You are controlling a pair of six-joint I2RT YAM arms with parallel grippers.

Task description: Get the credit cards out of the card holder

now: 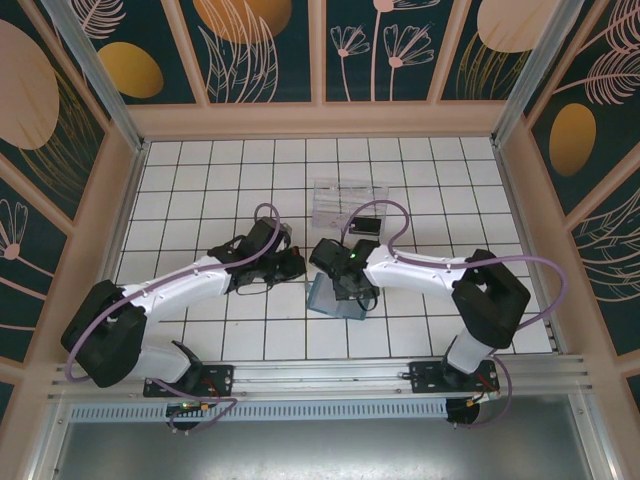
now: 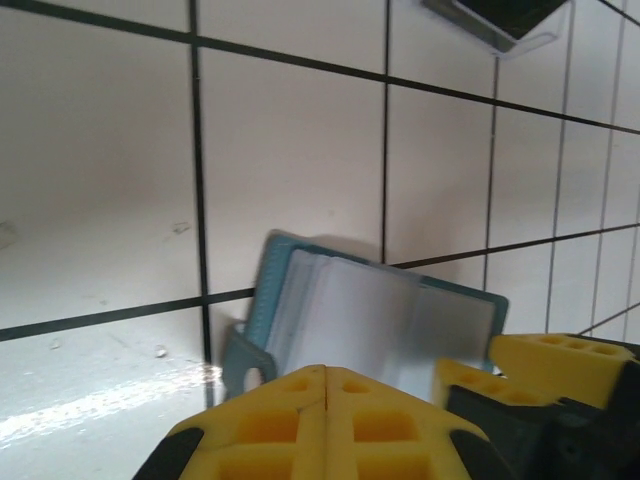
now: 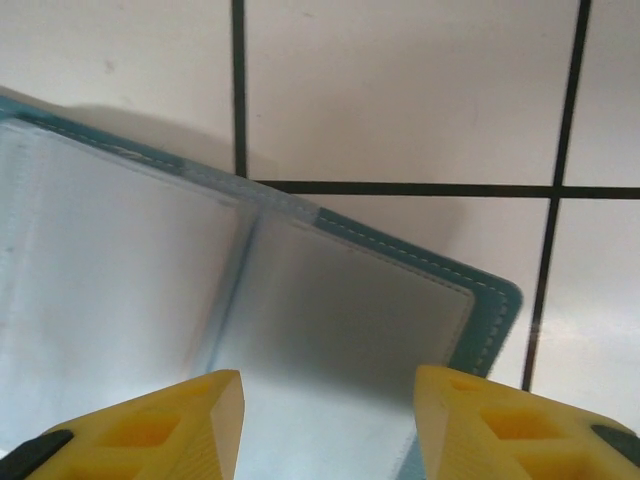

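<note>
**A:** Overhead view is bright and even. The white tiled table (image 1: 200,190) is crisp, the shadows are short and soft, and there's a bit of wide-angle stretch at the corners.

**B:** Left wrist now: a glare streak on the tile at eight o'clock, and the card holder (image 2: 370,320) is smeared and hazy. The clear tray (image 2: 500,25) at one o'clock is blurred too.

**A:** Right wrist is sharper. The holder's stitching reads cleanly, with a soft shadow along its edge at eleven o'clock. The right gripper's fingers (image 3: 170,430) at the bottom are out of focus.
</note>
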